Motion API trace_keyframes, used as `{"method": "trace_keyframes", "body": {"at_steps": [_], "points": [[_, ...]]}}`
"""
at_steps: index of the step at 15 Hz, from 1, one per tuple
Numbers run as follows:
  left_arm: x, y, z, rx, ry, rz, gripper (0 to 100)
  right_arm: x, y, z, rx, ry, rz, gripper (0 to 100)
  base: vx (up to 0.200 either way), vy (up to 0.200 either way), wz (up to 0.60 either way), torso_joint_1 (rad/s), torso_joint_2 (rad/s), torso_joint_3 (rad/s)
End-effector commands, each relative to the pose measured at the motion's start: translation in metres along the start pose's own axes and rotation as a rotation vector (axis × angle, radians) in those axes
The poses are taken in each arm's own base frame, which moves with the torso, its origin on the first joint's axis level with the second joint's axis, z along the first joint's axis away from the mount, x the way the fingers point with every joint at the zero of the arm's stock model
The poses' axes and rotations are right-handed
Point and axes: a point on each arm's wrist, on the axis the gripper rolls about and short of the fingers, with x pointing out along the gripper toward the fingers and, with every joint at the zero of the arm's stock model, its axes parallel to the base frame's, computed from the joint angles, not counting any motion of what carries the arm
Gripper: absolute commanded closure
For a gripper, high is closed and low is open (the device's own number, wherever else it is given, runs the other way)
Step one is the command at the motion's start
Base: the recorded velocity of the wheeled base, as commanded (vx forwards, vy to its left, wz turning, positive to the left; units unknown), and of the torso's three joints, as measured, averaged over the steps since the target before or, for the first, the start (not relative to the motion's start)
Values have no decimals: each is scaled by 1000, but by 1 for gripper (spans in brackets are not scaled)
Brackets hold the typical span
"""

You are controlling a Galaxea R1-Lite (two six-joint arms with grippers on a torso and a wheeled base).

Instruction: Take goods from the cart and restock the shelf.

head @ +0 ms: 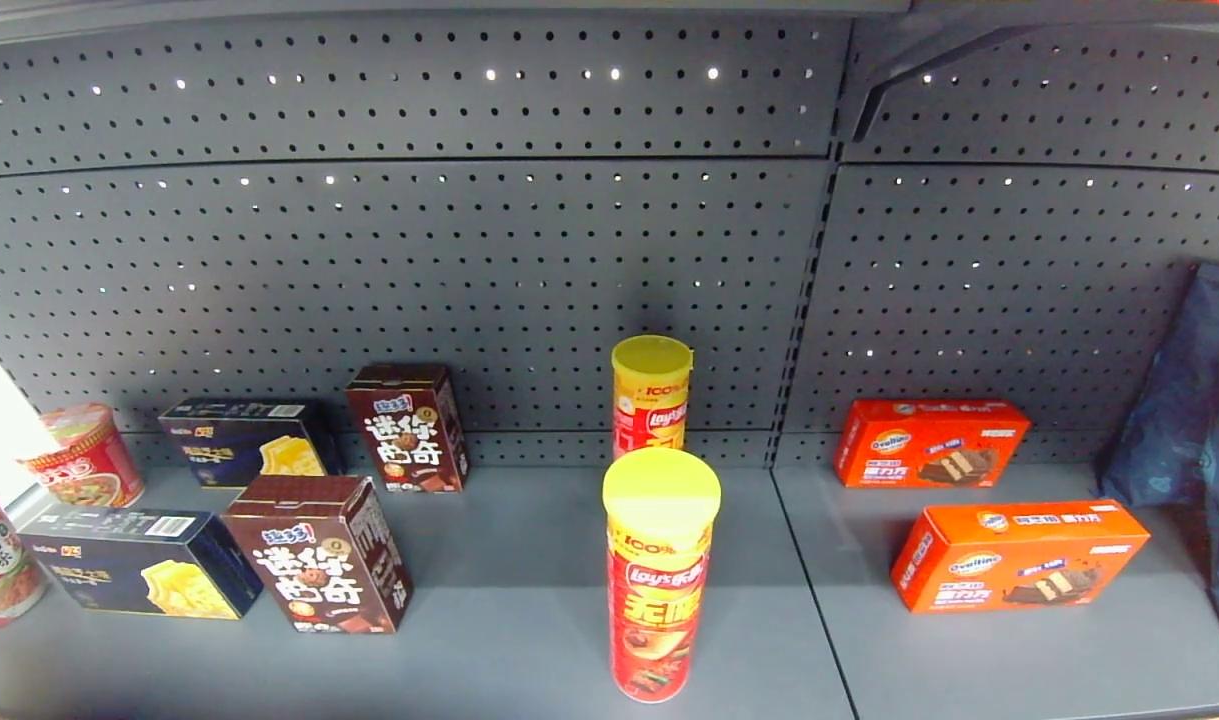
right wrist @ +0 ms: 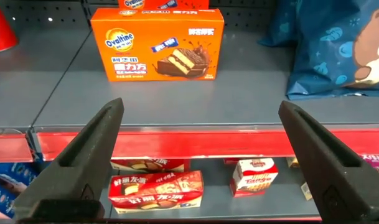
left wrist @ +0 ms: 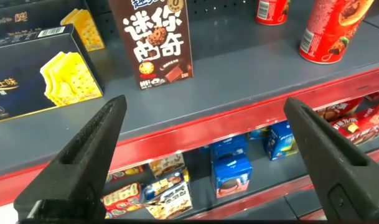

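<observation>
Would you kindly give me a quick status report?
Left end effector open, empty. Right end effector open, empty. Shelf partly stocked; front chip can stands centre.

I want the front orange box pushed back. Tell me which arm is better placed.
Right, probably. The right gripper is open and faces the front orange box head-on; the left gripper faces the brown cookie box, far to the left.

The front can (head: 660, 570) stands before the rear can (head: 650, 395).

Grey shelf (head: 529, 620) bearing, left to right: two cups (head: 87, 455), two navy boxes (head: 144, 575), two brown boxes (head: 319, 565), two upright cans (head: 659, 570), two orange boxes (head: 1019, 555), blue bag (head: 1199, 400) at far right.
</observation>
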Motion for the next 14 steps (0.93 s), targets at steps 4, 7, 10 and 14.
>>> {"method": "trace_keyframes", "body": {"at_steps": [4, 7, 10, 14], "points": [[0, 0, 0, -4, 4, -1, 0, 0, 0, 0, -3, 6, 1, 0, 0, 0, 0, 0, 0, 0], [0, 0, 0, -2, 4, -1, 0, 0, 0, 0, -3, 6, 1, 0, 0, 0, 0, 0, 0, 0], [0, 0, 0, -4, 4, -1, 0, 0, 0, 0, 3, 6, -1, 0, 0, 0, 0, 0, 0, 0], [0, 0, 0, -4, 4, -1, 0, 0, 0, 0, -3, 6, 1, 0, 0, 0, 0, 0, 0, 0]]}}
